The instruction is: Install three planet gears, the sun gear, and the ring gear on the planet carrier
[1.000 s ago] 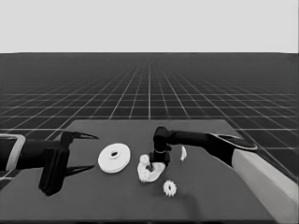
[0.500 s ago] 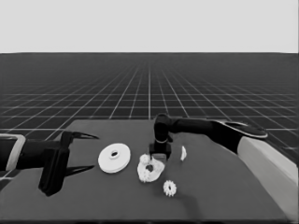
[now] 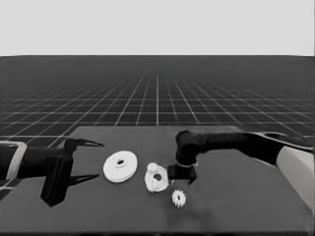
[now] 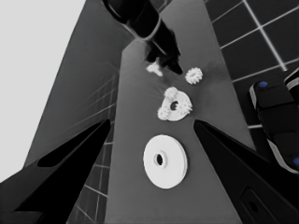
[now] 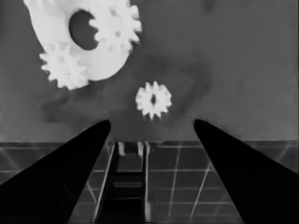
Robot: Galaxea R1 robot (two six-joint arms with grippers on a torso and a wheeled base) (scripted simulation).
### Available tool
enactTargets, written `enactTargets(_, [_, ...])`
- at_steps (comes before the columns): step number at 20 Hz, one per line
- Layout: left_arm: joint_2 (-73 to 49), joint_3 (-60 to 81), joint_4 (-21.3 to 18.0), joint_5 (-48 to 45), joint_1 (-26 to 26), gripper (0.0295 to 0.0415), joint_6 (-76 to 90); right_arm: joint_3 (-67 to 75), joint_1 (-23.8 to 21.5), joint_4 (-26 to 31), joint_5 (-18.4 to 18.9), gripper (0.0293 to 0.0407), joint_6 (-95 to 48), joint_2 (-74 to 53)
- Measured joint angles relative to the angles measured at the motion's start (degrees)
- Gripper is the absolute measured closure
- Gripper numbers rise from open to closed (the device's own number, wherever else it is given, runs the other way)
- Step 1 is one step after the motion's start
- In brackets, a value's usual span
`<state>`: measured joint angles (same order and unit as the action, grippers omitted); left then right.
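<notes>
Three gears (image 5: 65,65) sitting on smaller round part (image 3: 156,180) near table (image 3: 236,206) middle; loose gear (image 3: 178,198) lying closer to front edge. Larger round part (image 3: 120,166) lying just left. Right gripper (image 3: 183,173) hovering beside smaller part, fingers spread wide, holding nothing. Left gripper (image 3: 81,160) waiting wide over left end.

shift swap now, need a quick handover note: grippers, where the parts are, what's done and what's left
Left gripper: parked at the table's left end, open, empty.
Right gripper: open and empty, low beside the smaller round part.
Done: three gears sit on the smaller round part.
A loose gear lies on the table near the front edge; a white piece lies by the right gripper.
Larger round part lies by itself, left of the smaller one.
Left: the remaining gear, then the larger part on top.
</notes>
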<state>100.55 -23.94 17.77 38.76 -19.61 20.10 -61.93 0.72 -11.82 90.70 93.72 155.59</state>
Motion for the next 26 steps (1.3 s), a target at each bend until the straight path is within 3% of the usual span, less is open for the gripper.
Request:
enactTargets(6, [0.0,0.0,0.0,0.0,0.0,0.0326,0.0,2.9,0.1,-0.1,0.4,0.0315,1.8,-1.0])
enactTargets(7, [0.0,0.0,0.0,0.0,0.0,0.0326,0.0,1.1,5.8,-6.3,0.6,0.0315,0.0,-0.8])
enactTargets(9, [0.0,0.0,0.0,0.0,0.0,0.0326,0.0,-2.1,11.7,-11.8,-0.1,0.0315,-2.5,-0.4])
enactTargets(16, [0.0,0.0,0.0,0.0,0.0,0.0326,0.0,-4.3,14.2,-14.3,-0.9,0.0315,-4.1,0.0])
enactTargets(18, [0.0,0.0,0.0,0.0,0.0,0.0326,0.0,-4.3,14.3,-14.4,-0.9,0.0386,-4.2,0.0])
enactTargets(19, [0.0,0.0,0.0,0.0,0.0,0.0326,0.0,-4.3,14.3,-14.4,-0.9,0.039,-4.2,0.0])
enactTargets(26, [0.0,0.0,0.0,0.0,0.0,0.0326,0.0,-4.3,14.3,-14.4,-0.9,0.039,-4.2,0.0])
